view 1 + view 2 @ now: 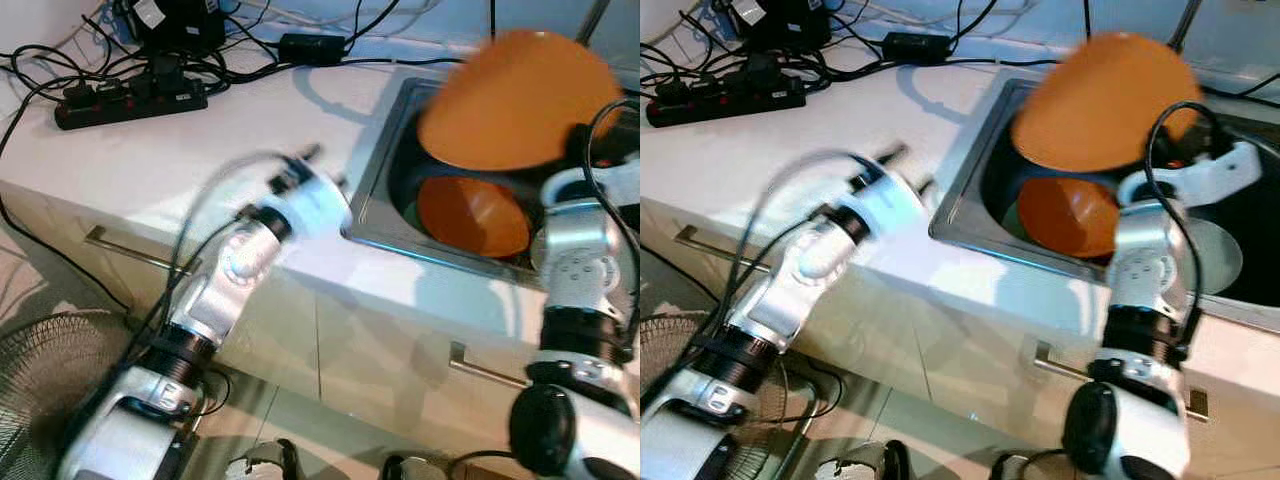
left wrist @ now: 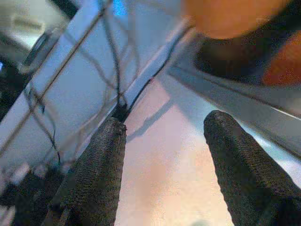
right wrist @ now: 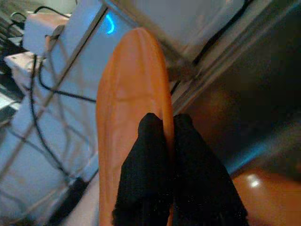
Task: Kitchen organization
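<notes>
Your right hand (image 3: pixel 162 141) holds an orange bowl (image 1: pixel 515 98) by its rim, the two black fingers (image 3: pixel 146 155) pinched together on the edge with one on each side of it. The bowl is tilted, its outer side turned toward the head camera, and it hangs in the air above the sink (image 1: pixel 385 150), blurred in both eye views. The right arm rises from the lower right and bends in over the sink's front edge, so the bowl sits just beyond and above the hand.

Down in the sink lies a second orange bowl (image 1: pixel 472 215), its open side facing up and toward you, directly under the held one and apart from it. Beside it, toward the right, you can make out a pale round dish (image 1: pixel 1215 255) on the sink floor, partly hidden by the arm.

Your left hand (image 2: pixel 162 155) has its fingers (image 2: pixel 101 165) spread apart with nothing between them. It hovers over the white surface (image 1: pixel 180 170) just left of the sink's rim, the arm blurred as it reaches up from the lower left.

Further back on the surface, a black power strip (image 1: pixel 130 100) lies among a tangle of black cables (image 1: pixel 250 50) with a small black adapter (image 1: pixel 312 46) near the wall. Below the surface you see pale cabinet fronts with metal handles (image 1: pixel 130 250), and a fan grille (image 1: pixel 50 370) at the lower left.
</notes>
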Available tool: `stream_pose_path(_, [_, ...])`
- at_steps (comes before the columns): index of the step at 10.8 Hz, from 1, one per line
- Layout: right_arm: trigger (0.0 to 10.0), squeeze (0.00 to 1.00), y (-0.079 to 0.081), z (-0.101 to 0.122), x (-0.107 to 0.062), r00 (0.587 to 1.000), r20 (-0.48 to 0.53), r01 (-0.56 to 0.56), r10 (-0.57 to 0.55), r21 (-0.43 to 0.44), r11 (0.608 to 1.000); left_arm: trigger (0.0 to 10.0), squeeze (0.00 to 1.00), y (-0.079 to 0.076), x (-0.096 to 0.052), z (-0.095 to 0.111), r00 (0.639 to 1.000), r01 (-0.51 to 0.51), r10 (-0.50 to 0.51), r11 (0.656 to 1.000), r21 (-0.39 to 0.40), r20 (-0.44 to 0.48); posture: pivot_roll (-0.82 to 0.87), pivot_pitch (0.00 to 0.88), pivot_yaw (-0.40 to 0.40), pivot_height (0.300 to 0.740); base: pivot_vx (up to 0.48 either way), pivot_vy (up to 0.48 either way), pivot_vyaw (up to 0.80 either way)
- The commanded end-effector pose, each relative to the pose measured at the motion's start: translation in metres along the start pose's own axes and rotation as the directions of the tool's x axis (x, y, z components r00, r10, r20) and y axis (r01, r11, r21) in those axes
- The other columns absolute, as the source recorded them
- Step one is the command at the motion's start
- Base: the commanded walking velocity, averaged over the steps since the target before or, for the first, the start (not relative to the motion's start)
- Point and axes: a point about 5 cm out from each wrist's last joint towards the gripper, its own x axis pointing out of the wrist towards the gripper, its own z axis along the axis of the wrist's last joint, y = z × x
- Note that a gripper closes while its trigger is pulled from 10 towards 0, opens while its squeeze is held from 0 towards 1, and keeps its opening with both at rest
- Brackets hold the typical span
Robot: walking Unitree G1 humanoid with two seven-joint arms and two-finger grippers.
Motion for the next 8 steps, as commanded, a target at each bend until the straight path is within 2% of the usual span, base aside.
stream_pose_path(1, [10.0, 0.0, 0.006, 0.003, 0.001, 0.999, 0.024, -0.041, 0.043, -0.052, 0.998, 10.0, 0.0, 0.005, -0.003, 0.0, 0.999, -0.034, 0.033, 0.997, -0.071, -0.008, 0.06, 0.096, 0.049, 0.74, 0.0, 0.0, 0.0])
stream_pose_path(2, [10.0, 0.0, 0.005, 0.002, 0.001, 0.999, 0.029, -0.039, 0.042, -0.095, 0.995, 10.0, 0.0, 0.007, -0.003, 0.0, 0.999, -0.053, 0.052, 0.992, -0.117, -0.013, 0.06, 0.097, 0.048, 0.74, 0.0, 0.0, 0.0])
stream_pose_path(3, [10.0, 0.0, 0.005, -0.001, 0.002, 0.998, 0.03, -0.046, 0.051, -0.164, 0.985, 10.0, 0.0, 0.01, -0.004, 0.002, 0.996, -0.086, 0.083, 0.968, -0.234, -0.022, 0.06, 0.097, 0.047, 0.74, 0.0, 0.0, 0.0])
stream_pose_path(4, [10.0, 0.0, 0.005, -0.006, 0.001, 0.998, 0.011, -0.058, 0.063, -0.245, 0.968, 10.0, 0.0, 0.009, -0.005, 0.003, 0.996, -0.09, 0.084, 0.939, -0.333, -0.033, 0.06, 0.096, 0.046, 0.74, 0.0, 0.0, 0.0])
stream_pose_path(5, [10.0, 0.0, 0.005, -0.018, -0.001, 0.995, -0.041, -0.102, 0.093, -0.353, 0.93, 10.0, 0.0, 0.005, -0.006, 0.005, 0.997, -0.082, 0.075, 0.904, -0.42, -0.032, 0.06, 0.094, 0.043, 0.74, 0.0, 0.0, 0.0])
stream_pose_path(8, [10.0, 0.0, -0.004, -0.046, -0.003, 0.988, -0.149, -0.102, 0.045, -0.399, 0.911, 10.0, 0.0, -0.003, -0.008, 0.009, 0.999, -0.047, 0.031, 0.853, -0.52, -0.04, 0.07, 0.082, 0.043, 0.74, 0.0, 0.0, 0.0])
